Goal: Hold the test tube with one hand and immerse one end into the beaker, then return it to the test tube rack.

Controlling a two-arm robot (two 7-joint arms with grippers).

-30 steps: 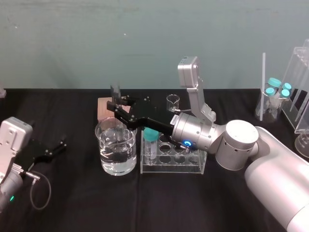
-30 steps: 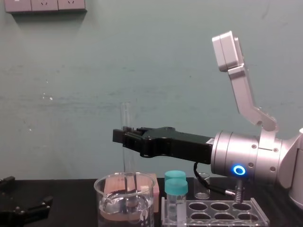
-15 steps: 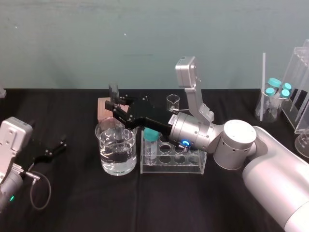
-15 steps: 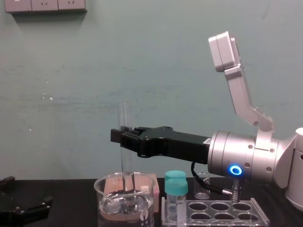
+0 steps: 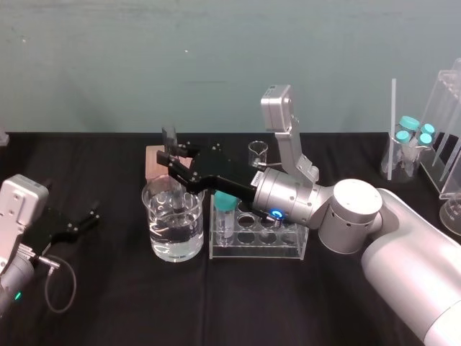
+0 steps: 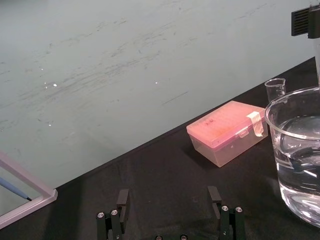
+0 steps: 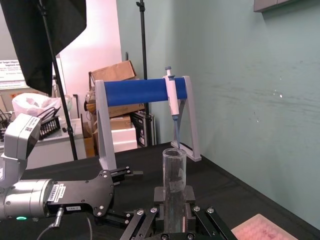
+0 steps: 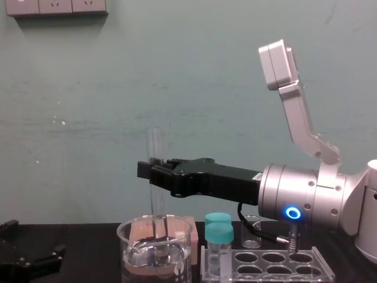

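My right gripper (image 5: 173, 160) is shut on the test tube (image 8: 154, 177), a long clear tube held upright over the beaker (image 5: 173, 231). The tube's lower end hangs inside the beaker's rim (image 8: 156, 223), near the water surface; I cannot tell whether it touches the water. In the right wrist view the test tube (image 7: 174, 190) stands between the black fingers (image 7: 189, 207). The clear test tube rack (image 5: 284, 249) sits just right of the beaker, under the right wrist. My left gripper (image 5: 86, 220) rests open on the table at the far left, with nothing between its fingers (image 6: 122, 200).
A teal-capped vial (image 5: 226, 213) stands in the rack's left end. A pink box (image 6: 227, 132) and a tiny beaker (image 5: 258, 153) sit behind the large beaker. More teal-capped vials (image 5: 415, 137) and clear stands are at the far right. A pipette stand (image 7: 145, 92) is off to the left.
The right arm has barely moved, still holding the tube over the beaker. The left arm has not moved.
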